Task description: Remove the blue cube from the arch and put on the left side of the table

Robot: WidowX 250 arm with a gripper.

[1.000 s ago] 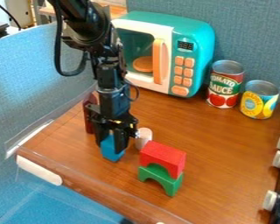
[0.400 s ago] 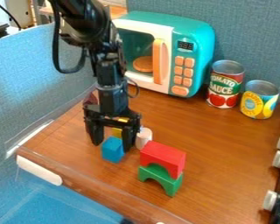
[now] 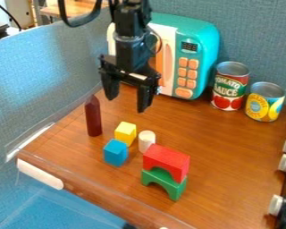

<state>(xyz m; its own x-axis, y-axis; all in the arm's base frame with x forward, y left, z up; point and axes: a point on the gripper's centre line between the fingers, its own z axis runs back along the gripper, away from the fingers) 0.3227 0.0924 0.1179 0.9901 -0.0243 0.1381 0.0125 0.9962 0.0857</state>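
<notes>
Gripper point(image 3: 127, 103): fingers spread wide, nothing held, hanging over the table's far left in front of the teal toy microwave point(image 3: 198, 38). Blue cube point(image 3: 115, 153), flat-faced, sharp-cornered, on the near left of the smooth, grained wooden tabletop point(image 3: 229, 156). Yellow block point(image 3: 125, 133) just beyond it; white cylinder point(image 3: 146, 141) to its right. Red block point(image 3: 166, 162) sits on green arch point(image 3: 163, 181). Wood strip between cube and near-left edge.
</notes>
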